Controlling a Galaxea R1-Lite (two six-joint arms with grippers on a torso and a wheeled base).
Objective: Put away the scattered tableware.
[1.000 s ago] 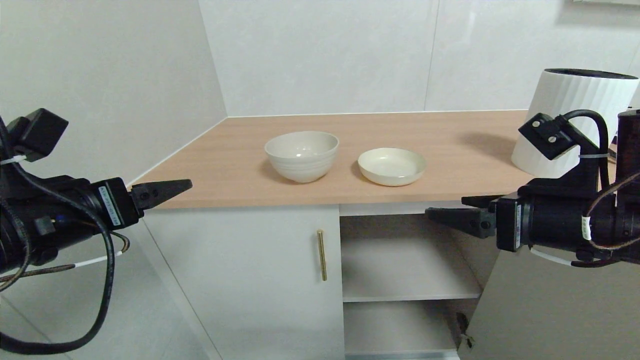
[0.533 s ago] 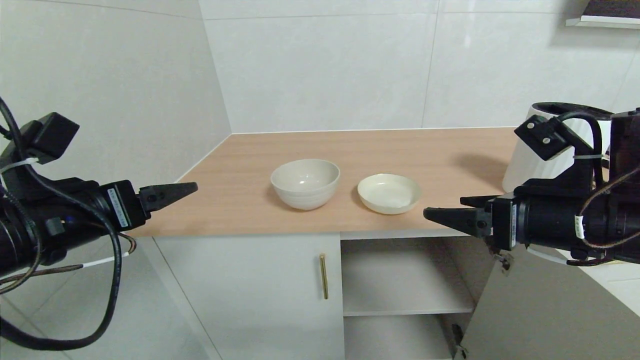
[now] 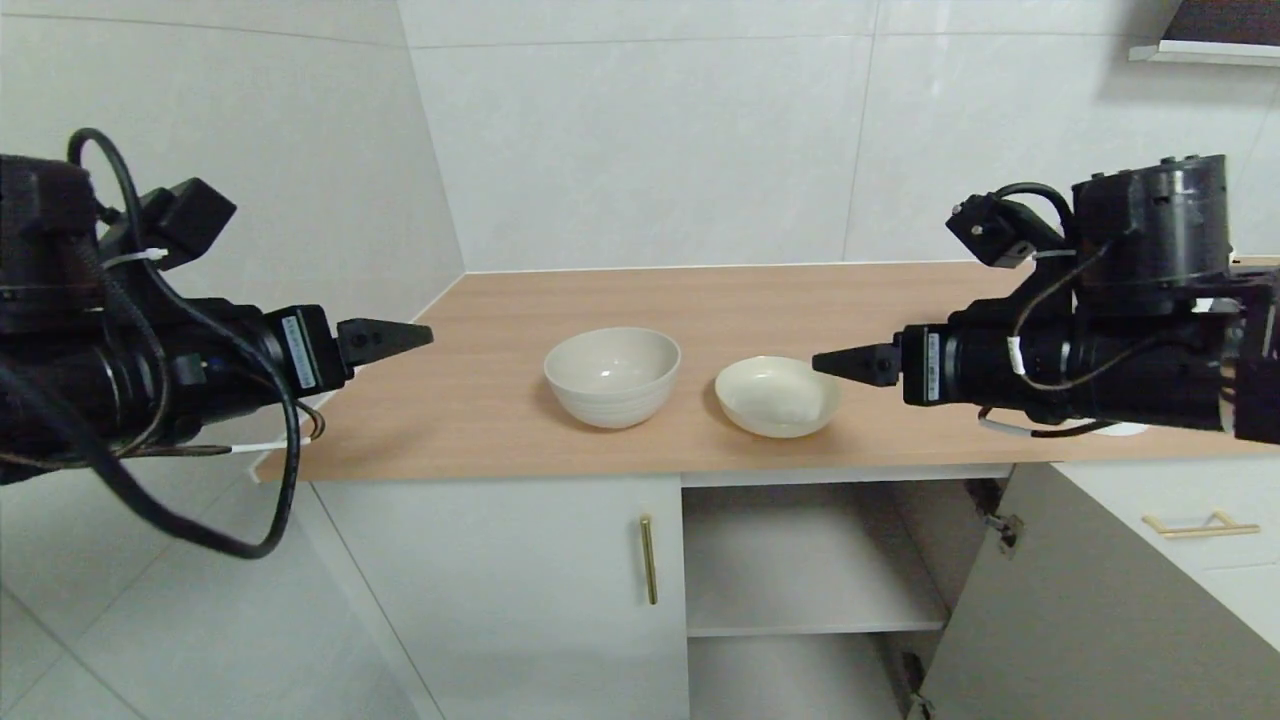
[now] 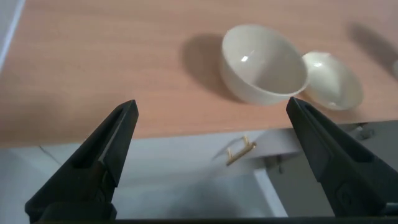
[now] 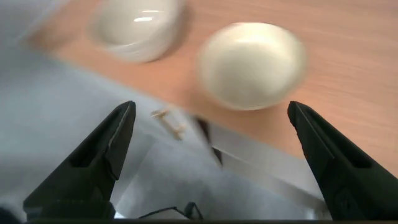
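Two hands of mine hang spread and empty at the bench front: my left hand by its left corner, my right hand near the shallow dish. Below, a cupboard stands open. Just beyond, the deep bowl sits upright close beside the dish.

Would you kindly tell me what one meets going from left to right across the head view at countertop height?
left tool → deep bowl → shallow dish → right tool, its tip overlapping the dish's right rim in that view.
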